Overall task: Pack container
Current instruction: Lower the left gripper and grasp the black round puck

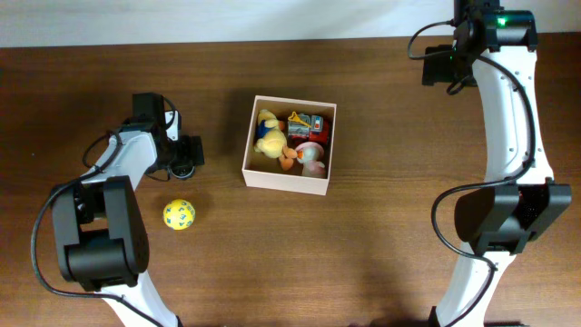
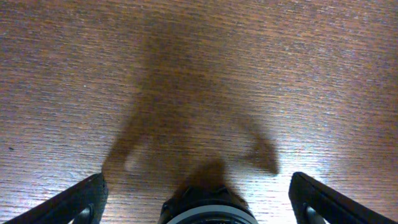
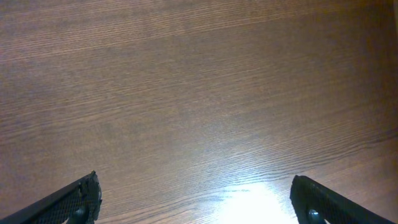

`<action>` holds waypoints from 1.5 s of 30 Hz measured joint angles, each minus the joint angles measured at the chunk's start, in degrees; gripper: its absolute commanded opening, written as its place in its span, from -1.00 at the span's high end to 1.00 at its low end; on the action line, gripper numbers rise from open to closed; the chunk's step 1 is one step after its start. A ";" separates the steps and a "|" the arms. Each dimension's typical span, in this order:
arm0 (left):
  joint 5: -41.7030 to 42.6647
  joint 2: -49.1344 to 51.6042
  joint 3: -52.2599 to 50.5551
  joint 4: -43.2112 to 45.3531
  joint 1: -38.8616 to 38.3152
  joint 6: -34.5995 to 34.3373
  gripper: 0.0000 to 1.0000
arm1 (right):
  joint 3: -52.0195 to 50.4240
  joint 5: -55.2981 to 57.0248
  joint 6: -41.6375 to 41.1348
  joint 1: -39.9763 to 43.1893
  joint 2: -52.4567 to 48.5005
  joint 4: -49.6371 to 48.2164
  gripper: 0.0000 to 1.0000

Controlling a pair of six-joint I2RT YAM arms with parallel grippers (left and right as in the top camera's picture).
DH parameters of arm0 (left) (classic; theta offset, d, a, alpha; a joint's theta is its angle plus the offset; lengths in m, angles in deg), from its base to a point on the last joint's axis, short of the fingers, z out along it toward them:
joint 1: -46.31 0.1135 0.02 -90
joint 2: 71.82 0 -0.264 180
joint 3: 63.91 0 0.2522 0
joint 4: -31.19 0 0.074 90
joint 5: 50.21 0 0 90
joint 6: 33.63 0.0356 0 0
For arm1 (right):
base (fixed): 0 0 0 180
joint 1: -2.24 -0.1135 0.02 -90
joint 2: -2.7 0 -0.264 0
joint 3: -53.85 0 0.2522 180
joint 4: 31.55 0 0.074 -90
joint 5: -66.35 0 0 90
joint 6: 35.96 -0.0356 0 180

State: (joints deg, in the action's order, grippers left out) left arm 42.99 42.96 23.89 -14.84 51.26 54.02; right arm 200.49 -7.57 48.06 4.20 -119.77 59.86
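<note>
On the left wrist view my left gripper (image 2: 198, 177) has its two black fingers (image 2: 81, 199) spread wide at the bottom corners. Nothing sits between them except a round black thing with a silvery rim, the bare wooden table (image 2: 199, 56) and the gripper's own dark shadow (image 2: 180, 124). It holds nothing and touches nothing. In the right wrist view my right gripper (image 3: 194, 180) has its jaws far apart over plain wood grain, and it is also empty.

Neither wrist camera shows the container, so I get that from the overhead view alone. There the container (image 1: 284, 183) stands near the middle of the table, square and shallow, with pale walls. It is to the right of the left gripper and clear of it. The right gripper is at the far right corner of the table, well apart from the container.

I count two arms, two grippers and one container. One yellow ball (image 1: 179, 214) with bluish marks lies on the table outside the container, near the left gripper but not touching it, on the side toward that arm's base. The toys inside are crowded together. I make out a yellow plush (image 1: 267, 136), a red toy (image 1: 307, 124), an orange piece (image 1: 289, 160) and a pale pinkish piece (image 1: 314, 162). That makes at least four, though I cannot tell the exact number.
</note>
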 measured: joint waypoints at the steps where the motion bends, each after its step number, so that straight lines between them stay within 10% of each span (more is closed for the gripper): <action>1: 0.00 0.00 0.00 -0.02 0.00 0.00 -0.83 | 0.00 0.00 -0.04 0.00 0.00 0.00 -0.98; 45: -2.21 0.00 0.44 -5.46 -1.99 0.50 -0.02 | 0.00 0.00 0.00 0.00 0.00 -0.02 -0.97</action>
State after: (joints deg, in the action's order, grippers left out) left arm 40.78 42.96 24.32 -20.30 49.27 54.52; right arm 200.49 -7.57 48.06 4.20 -119.77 59.84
